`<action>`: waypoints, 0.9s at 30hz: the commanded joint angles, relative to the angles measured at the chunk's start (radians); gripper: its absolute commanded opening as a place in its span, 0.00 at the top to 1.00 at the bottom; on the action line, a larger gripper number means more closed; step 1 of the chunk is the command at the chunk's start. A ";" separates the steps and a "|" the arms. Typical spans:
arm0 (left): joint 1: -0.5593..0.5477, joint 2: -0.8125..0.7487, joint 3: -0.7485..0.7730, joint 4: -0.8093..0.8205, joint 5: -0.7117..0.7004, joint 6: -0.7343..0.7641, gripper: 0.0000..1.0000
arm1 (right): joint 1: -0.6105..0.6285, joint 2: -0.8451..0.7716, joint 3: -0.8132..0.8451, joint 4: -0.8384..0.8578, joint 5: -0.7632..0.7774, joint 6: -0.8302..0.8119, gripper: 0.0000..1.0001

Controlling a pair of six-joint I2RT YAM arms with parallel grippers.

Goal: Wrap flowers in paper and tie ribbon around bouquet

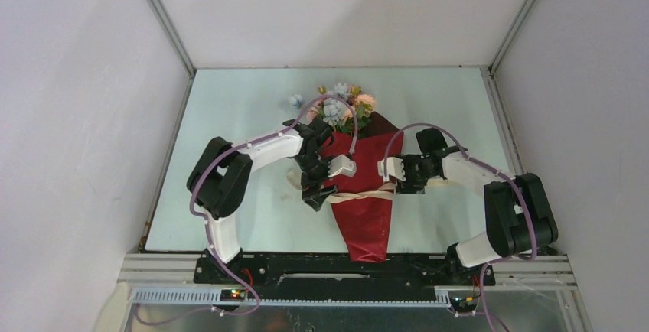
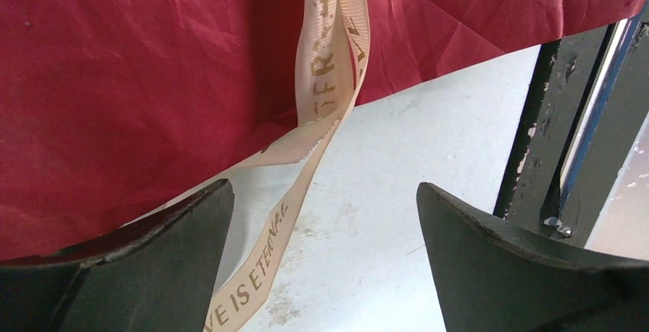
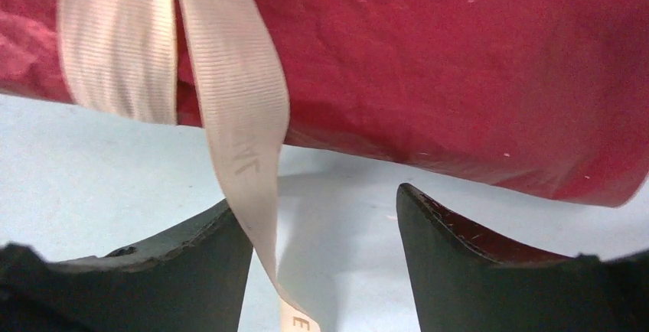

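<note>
The red paper [image 1: 366,209] is rolled into a cone around the flowers [image 1: 342,109], whose pink and pale blue heads stick out at the far end. A cream ribbon [image 1: 360,193] crosses the cone's middle. My left gripper [image 1: 316,193] sits at the cone's left edge and is open. In its wrist view the printed ribbon [image 2: 325,87] hangs off the paper [image 2: 138,79] and runs down between the fingers [image 2: 184,263], close to the left one. My right gripper [image 1: 398,185] is at the cone's right edge, open. There the ribbon [image 3: 245,125] drops from the paper [image 3: 459,64] along the left finger [image 3: 191,271].
The bouquet lies on a pale table [image 1: 245,118] enclosed by white walls. A dark metal rail [image 1: 306,267] carrying the arm bases runs along the near edge, and the rail [image 2: 551,118] also shows in the left wrist view. The cone's tip almost reaches it.
</note>
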 commanded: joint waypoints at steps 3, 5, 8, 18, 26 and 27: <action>-0.006 0.025 0.008 -0.035 -0.007 0.007 0.06 | 0.035 0.020 -0.043 0.117 0.078 0.065 0.36; -0.006 0.026 0.004 -0.042 -0.001 0.012 0.09 | 0.043 0.033 -0.045 0.137 0.088 0.076 0.45; -0.006 0.022 -0.003 -0.040 -0.003 0.013 0.17 | 0.049 0.037 -0.047 0.156 0.108 0.084 0.69; -0.022 0.068 0.027 -0.069 -0.002 -0.003 0.37 | 0.019 -0.056 -0.047 0.191 0.138 0.072 1.00; -0.034 0.063 0.072 -0.068 -0.010 -0.015 0.98 | 0.010 -0.163 -0.047 0.254 0.084 0.142 1.00; -0.032 0.059 0.088 -0.072 -0.011 -0.021 0.99 | 0.011 -0.173 -0.047 0.277 0.078 0.178 1.00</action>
